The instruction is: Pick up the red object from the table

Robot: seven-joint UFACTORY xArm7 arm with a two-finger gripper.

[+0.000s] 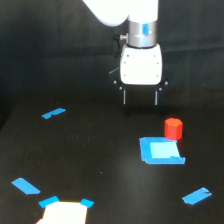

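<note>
**Red cylinder sat on the table, gripper hung above with nothing in it**

So the small bright red-orange matte cylinder [173,128] stood upright on the wide flat matte black table [105,170], touching the back edge of the light blue square patch [161,151]. The white arm's gripper [140,97] hung up in the air, behind the cylinder and toward the exterior view's left of it, well apart from it. Its 2 dark fingers [124,96] pointed straight down and stood spread, with nothing between them. Scattered bright blue tape pieces [53,113] lay around on the table. Down at the bottom edge there was a pale cream block [64,212] with blue tape at its corners; couldn't tell what it was.
</note>
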